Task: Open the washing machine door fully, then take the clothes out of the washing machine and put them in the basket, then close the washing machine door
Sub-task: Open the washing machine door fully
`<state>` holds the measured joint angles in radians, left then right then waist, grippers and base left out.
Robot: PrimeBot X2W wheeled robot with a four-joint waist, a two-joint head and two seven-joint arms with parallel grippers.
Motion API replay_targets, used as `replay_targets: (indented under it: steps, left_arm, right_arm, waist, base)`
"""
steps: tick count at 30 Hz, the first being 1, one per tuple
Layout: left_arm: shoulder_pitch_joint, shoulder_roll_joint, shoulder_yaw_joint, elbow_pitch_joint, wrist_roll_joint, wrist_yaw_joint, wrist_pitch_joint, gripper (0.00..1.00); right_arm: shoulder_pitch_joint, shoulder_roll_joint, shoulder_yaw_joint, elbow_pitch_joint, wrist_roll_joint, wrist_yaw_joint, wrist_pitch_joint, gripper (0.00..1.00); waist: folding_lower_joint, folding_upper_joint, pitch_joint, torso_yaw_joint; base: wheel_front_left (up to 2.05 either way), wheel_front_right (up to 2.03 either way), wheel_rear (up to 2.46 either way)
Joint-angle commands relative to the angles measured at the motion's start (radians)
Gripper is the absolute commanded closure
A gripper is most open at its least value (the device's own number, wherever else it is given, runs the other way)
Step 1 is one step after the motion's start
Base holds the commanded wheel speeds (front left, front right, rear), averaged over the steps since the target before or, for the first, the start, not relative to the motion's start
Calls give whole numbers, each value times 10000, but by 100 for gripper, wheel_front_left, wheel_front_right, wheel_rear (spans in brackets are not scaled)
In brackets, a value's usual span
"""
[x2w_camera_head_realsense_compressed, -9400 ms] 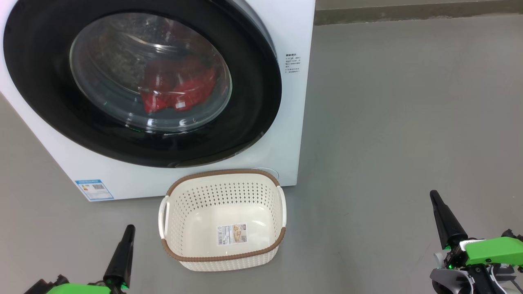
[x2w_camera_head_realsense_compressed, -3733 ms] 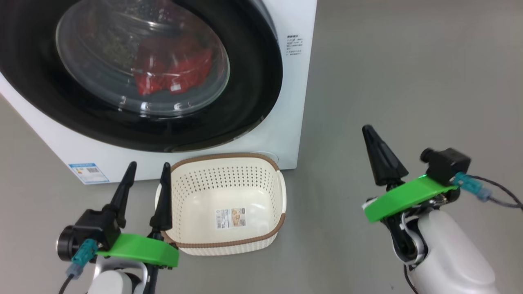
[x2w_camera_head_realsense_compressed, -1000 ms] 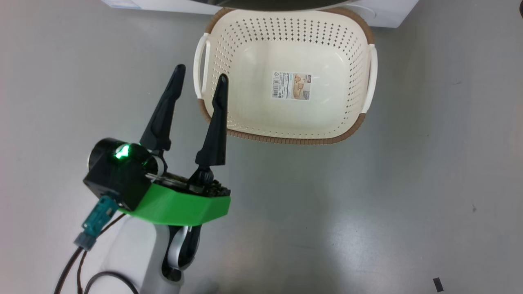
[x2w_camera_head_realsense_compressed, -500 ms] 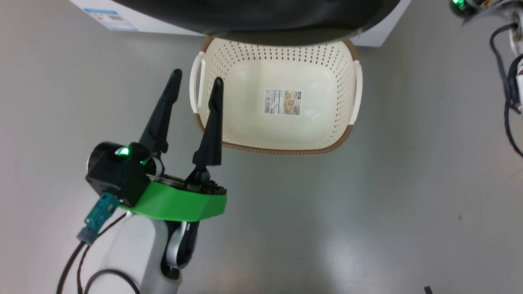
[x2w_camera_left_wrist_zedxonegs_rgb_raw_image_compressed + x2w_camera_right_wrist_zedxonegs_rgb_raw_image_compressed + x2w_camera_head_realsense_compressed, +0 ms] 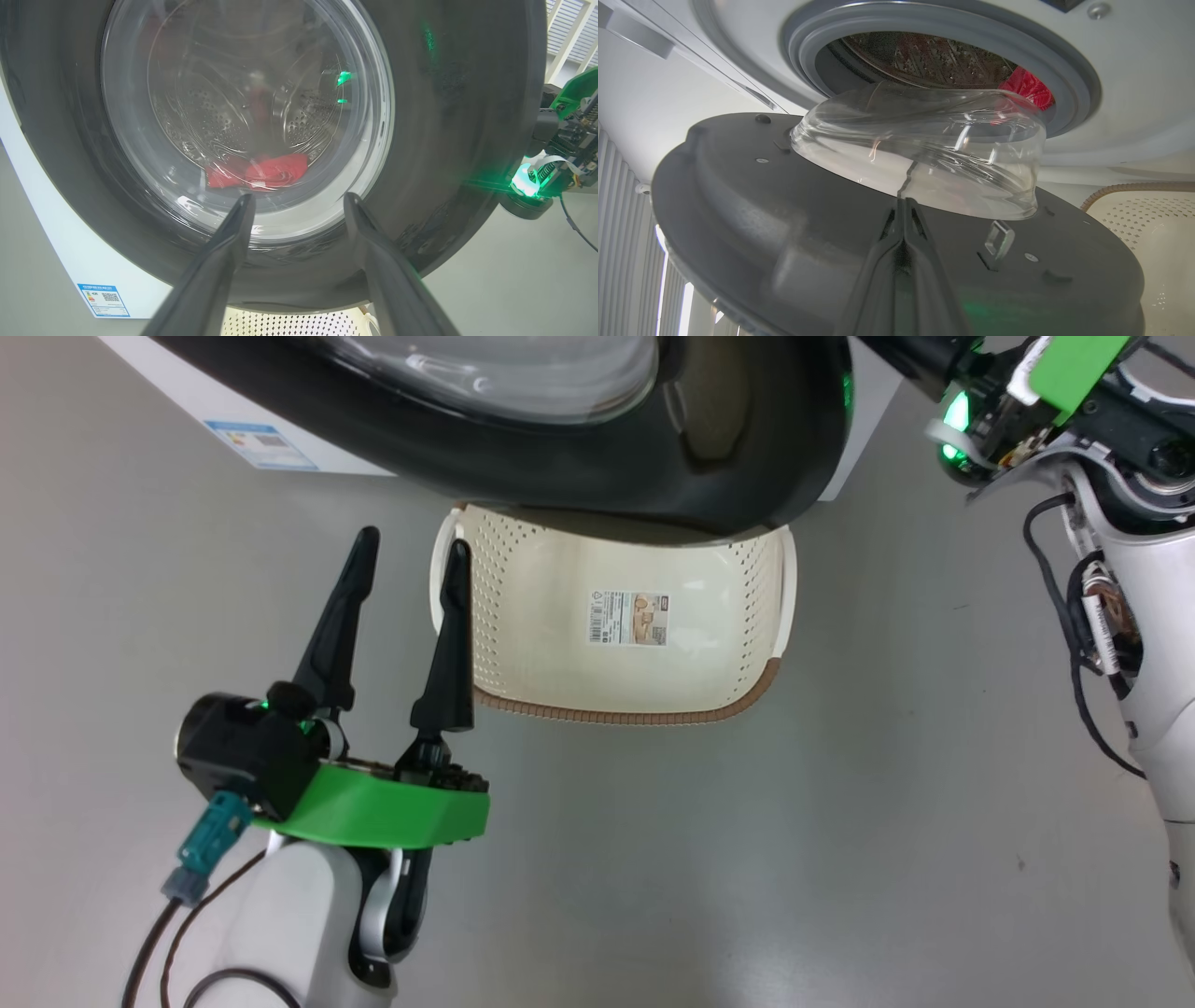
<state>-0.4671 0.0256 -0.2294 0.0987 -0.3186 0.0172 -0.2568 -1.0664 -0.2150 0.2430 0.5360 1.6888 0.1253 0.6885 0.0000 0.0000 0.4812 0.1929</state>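
The door stands part open, swung off the front of the washing machine but not yet wide. In the head view its black rim hangs over the far half of the basket, which sits on the floor right in front of the machine. So the first step, opening the door fully, looks to be the one in hand. The clothes lie inside the drum, and the basket is empty.

The right gripper is closed with its two fingers pressed together and nothing between them. Its tips lie close to the door's inner face, at the foot of the glass bowl; whether they touch it I cannot tell. The left gripper is spread wide and holds nothing, hovering just beside the basket's left handle.

The next move probably calls for pushing the door outward from its inner side until the drum mouth is clear, and then for a reach in to the clothes.

The right wrist view alone shows the gap: the grey rubber ring, the drum and the door's latch hook. The left wrist view faces the door's outer side, with the clothes seen only through the glass. The head view gives the basket's place under the door.
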Motion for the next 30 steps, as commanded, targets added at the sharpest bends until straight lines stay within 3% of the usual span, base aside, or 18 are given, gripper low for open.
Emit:
replay_targets:
  steps: [1,6,8,9,14,20,27,30]
  left_arm:
    - [238,246,347,-226,110,-19,-49,0]
    - [326,246,417,-243,161,-37,-49,0]
    - [336,246,449,-247,167,-39,-49,0]
    - [336,246,463,-252,170,-36,-49,0]
    - [332,246,513,-290,151,-35,-49,0]
    - [408,246,727,-310,185,-12,-49,0]
    - [387,246,923,-212,301,-26,-49,0]
    - [388,246,1010,-232,326,-30,-49,0]
  right_arm:
    - [175,269,112,-359,-73,54,108,100]
    - [268,240,155,-377,-585,54,-356,97]
    - [316,178,184,-449,-1010,54,-823,25]
    - [355,120,250,-526,-1278,54,-1051,0]
    - [639,-63,406,-861,-2243,54,-2276,0]
    - [1318,-588,1146,-1504,-4189,54,-5192,0]
    - [1865,-1057,2362,-987,-6033,54,-8418,0]
    - [1988,-1134,2702,-540,-6806,54,-9227,0]
  waist:
    - [0,0,-83,-61]
    - [0,0,-109,-124]
    - [0,0,-98,-157]
    - [0,0,-93,-174]
    - [0,0,-112,-258]
    - [0,0,-221,-468]
    - [0,0,-349,-685]
    - [0,0,-431,-776]
  base:
    - [0,0,0]
    - [0,0,0]
    - [0,0,0]
    - [0,0,0]
    - [0,0,0]
    - [0,0,0]
    - [0,0,0]
    - [0,0,0]
